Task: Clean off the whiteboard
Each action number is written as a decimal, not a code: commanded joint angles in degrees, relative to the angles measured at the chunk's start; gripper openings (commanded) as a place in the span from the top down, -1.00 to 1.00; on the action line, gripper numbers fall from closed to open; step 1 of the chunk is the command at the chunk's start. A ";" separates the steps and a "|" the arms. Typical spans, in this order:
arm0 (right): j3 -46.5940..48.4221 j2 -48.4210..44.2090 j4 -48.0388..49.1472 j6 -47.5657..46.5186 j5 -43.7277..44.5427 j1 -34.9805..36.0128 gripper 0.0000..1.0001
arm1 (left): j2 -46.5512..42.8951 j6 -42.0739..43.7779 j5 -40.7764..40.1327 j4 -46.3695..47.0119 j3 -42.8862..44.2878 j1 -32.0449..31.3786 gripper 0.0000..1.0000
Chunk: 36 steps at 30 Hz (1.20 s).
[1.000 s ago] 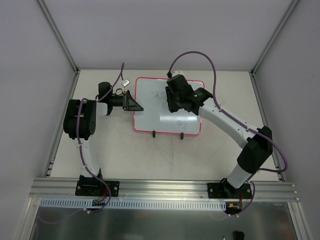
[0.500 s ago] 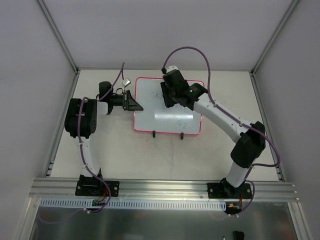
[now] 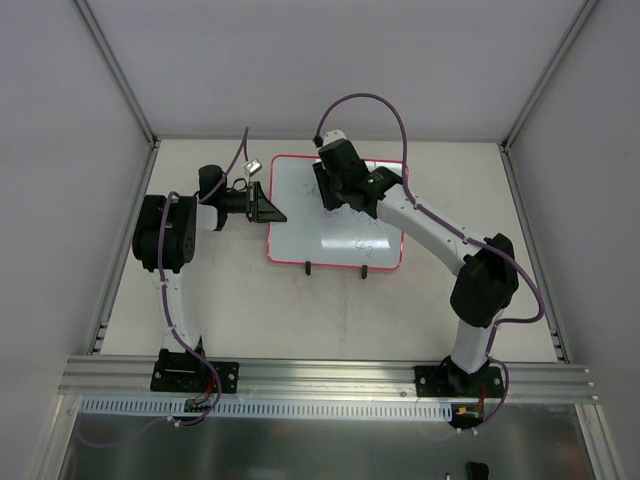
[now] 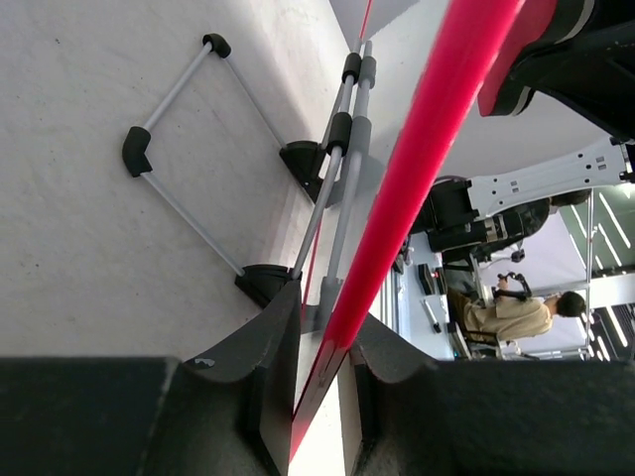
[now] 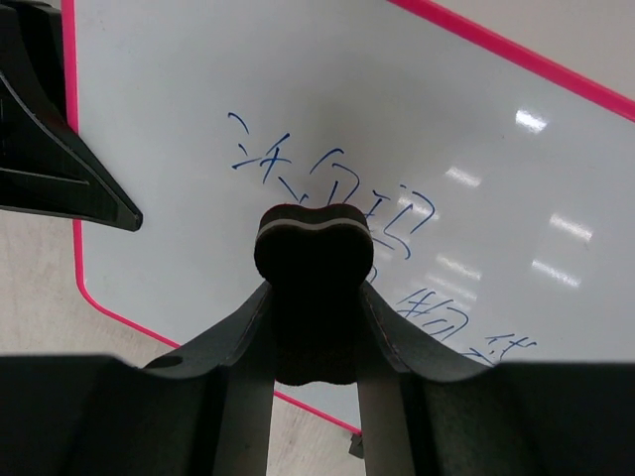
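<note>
The right gripper (image 5: pixel 316 297) is squeezed tight on the eraser (image 5: pixel 316 253), with one finger on each side. The eraser's end is on or very close to the whiteboard (image 5: pixel 516 139), right beside the blue writing (image 5: pixel 342 188). I cannot tell if it really touches. In the last second this arm has slid from the middle of the board toward its far left corner. Blue marks show on both sides of the eraser, so I think the wiping is only partly done and more strokes are needed.

The left gripper (image 4: pixel 319 357) is pinched on the board's left short edge, holding it steady. It has not moved.

The whiteboard stands propped up at the far middle of the table (image 3: pixel 330 310). Its long side runs left to right. Its two little black feet (image 3: pixel 310 268) are on the near long edge, pointing back toward the arm bases.
</note>
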 commanded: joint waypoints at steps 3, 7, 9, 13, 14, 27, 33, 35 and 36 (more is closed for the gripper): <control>2.33 1.51 5.57 -2.84 0.16 -0.20 1.00 | 0.60 -2.12 2.56 4.66 1.27 0.59 0.64; 2.85 3.00 7.68 -4.33 -0.28 0.06 1.00 | 0.51 -3.00 2.65 6.42 0.84 0.50 0.92; 3.47 3.97 8.03 -5.65 0.59 0.41 1.00 | 0.25 -3.35 2.47 7.48 0.57 0.42 0.99; 4.70 6.25 8.64 -6.97 2.88 0.85 1.00 | 0.07 -4.32 2.47 9.76 -0.04 0.24 1.00; 4.88 6.43 9.08 -7.41 2.88 1.12 1.00 | 0.24 -4.67 2.39 9.94 0.04 0.24 1.00; 6.19 8.80 14.27 -12.34 9.91 4.90 1.00 | 0.33 -5.64 1.24 11.96 -1.27 0.15 1.00; 5.76 8.02 14.27 -11.28 9.74 4.90 1.00 | -0.02 -5.37 1.59 14.86 -3.38 -0.20 1.00; 5.67 7.93 14.27 -10.93 9.83 4.90 1.00 | 0.76 -8.60 2.64 20.29 -3.47 -1.08 1.00; 5.58 7.93 14.27 -10.93 9.83 4.90 1.00 | 1.03 -9.41 3.26 22.05 -3.56 -1.25 1.00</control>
